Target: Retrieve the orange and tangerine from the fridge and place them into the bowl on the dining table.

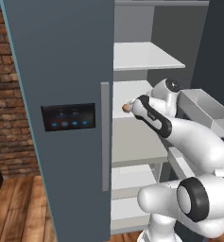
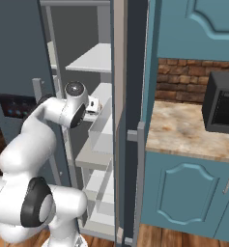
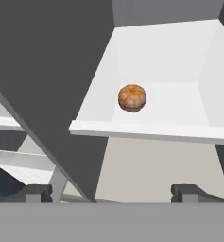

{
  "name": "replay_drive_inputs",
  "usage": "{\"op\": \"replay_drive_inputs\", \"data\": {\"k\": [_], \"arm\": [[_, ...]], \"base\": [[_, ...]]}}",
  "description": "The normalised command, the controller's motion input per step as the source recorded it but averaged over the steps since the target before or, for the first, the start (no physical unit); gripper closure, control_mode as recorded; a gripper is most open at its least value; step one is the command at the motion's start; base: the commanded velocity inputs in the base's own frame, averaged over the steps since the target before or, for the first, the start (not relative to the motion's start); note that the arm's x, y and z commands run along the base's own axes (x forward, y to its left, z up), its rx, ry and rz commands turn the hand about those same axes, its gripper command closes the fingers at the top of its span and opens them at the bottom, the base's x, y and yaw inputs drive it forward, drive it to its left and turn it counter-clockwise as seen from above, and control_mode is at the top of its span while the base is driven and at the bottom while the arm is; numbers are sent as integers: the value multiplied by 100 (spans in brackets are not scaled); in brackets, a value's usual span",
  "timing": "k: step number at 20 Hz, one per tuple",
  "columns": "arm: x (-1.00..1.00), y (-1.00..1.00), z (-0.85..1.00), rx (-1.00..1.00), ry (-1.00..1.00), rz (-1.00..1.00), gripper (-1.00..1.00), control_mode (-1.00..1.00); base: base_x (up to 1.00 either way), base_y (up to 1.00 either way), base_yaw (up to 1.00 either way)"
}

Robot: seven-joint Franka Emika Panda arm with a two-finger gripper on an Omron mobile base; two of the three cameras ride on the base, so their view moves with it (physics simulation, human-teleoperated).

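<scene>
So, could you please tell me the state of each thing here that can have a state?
fridge: right door open, left door partly open, panel lights on.
tangerine: resting on a white shelf, not held.
gripper: open, empty, short of the tangerine.
teal cabinet doors: shut.
microwave: on the counter, door shut.

The tangerine (image 3: pixel 132 98) sits alone on a shelf (image 3: pixel 179 108) inside the fridge (image 1: pixel 66 71), toward the shelf's front edge. The gripper (image 3: pixel 111 191) hangs in front of that shelf, apart from the fruit. Right of the fridge stands a bench (image 2: pixel 183 130) carrying a microwave (image 2: pixel 222 102).
</scene>
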Motion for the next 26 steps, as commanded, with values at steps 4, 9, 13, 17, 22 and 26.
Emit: {"op": "replay_drive_inputs", "data": {"k": [4,9,13,17,22,26], "arm": [[30,0,-18,0,7,0,-100,-100],[35,0,-15,0,4,0,-100,-100],[37,0,-12,0,0,0,-100,-100],[35,-1,-27,0,0,0,-100,-100],[36,-4,-27,0,0,0,-100,-100],[39,-8,-15,0,0,0,-100,-100]], "base": [[0,0,0],[0,0,0],[0,0,0],[0,0,0],[0,0,0],[0,0,0]]}}
